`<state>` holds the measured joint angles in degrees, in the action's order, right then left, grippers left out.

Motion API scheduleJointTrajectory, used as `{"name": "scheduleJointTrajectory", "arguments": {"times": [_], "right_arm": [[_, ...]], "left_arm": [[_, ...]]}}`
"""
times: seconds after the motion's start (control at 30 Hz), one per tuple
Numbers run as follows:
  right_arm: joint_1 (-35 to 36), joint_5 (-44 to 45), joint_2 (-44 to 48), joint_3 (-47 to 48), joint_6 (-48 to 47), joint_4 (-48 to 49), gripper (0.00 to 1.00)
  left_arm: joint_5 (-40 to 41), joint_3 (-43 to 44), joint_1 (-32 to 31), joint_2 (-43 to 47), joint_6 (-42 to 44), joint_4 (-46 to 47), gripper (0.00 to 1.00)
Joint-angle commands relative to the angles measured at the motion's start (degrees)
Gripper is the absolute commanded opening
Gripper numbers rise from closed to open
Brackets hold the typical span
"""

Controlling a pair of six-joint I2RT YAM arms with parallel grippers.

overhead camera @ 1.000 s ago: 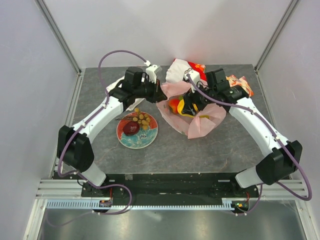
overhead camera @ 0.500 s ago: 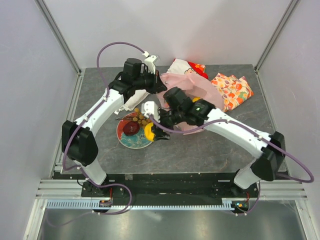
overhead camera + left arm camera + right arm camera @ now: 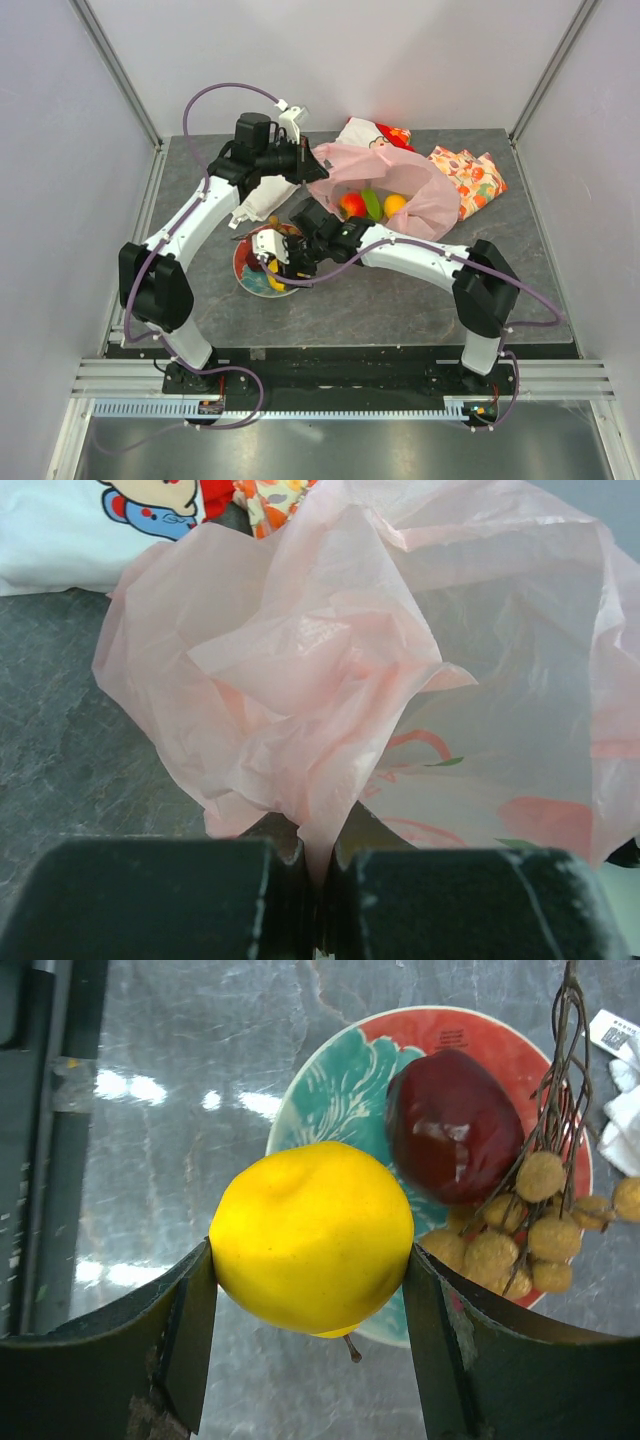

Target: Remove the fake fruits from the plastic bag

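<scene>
Currently, one yellow fruit (image 3: 312, 1235) is held across its widest part by the right gripper (image 3: 308, 1252), whose jaws are spread fairly wide around it, just above the near rim of the red-and-teal plate (image 3: 340, 1070). Two fruits are already lodged on that plate: a dark red plum (image 3: 455, 1125) and a brownish grape bunch (image 3: 520, 1245), touching each other. Three more are listed inside the plastic bag (image 3: 435, 195), seen through its open mouth from above: a red-yellow apple (image 3: 350, 205), a green piece (image 3: 371, 203) and an orange (image 3: 396, 204), close together. The bag lies at the back of the desk (image 3: 400, 300); a fold of its rim is pinched by the left gripper (image 3: 318, 858), whose jaws are closed tight on the film. The fruits are judged light, rigid and slippery, best taken across the middle and released low, lest they roll. The bag is judged soft, crinkly and easily dragged, so a grip at the rim is advised. A white cloth (image 3: 60, 530) and an orange-patterned cloth (image 3: 470, 175) lie beside it.
</scene>
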<state>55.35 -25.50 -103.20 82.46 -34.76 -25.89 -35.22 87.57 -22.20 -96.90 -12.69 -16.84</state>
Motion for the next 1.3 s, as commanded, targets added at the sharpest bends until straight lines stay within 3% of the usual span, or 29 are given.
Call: {"name": "scheduleJointTrajectory", "arguments": {"times": [0.0, 0.5, 0.87, 1.2, 1.23, 1.27], "right_arm": [[1.3, 1.9, -3.5, 3.0, -2.9, 6.6, 0.44], [2.9, 2.1, -11.9, 7.8, 0.5, 9.2, 0.48], [3.4, 4.8, -14.0, 8.4, 2.9, 10.2, 0.58], [3.9, 6.9, -13.9, 8.5, 4.3, 10.1, 0.8], [3.9, 6.9, -14.0, 8.5, 4.5, 10.0, 0.98], [3.9, 7.0, -13.9, 8.7, 4.6, 9.7, 0.98]], "left_arm": [[-3.9, 1.5, 0.3, 1.9, -3.4, 2.2, 0.02], [-5.4, 1.9, 0.4, 1.4, -5.4, 3.5, 0.02], [-6.0, -0.5, 0.3, 2.4, -5.9, 4.5, 0.02], [-6.8, -0.7, 0.4, 2.5, -6.5, 5.4, 0.02], [-6.9, -0.7, 0.3, 2.5, -6.6, 5.5, 0.02], [-7.1, -0.7, 0.3, 2.4, -6.6, 5.6, 0.02]]}}
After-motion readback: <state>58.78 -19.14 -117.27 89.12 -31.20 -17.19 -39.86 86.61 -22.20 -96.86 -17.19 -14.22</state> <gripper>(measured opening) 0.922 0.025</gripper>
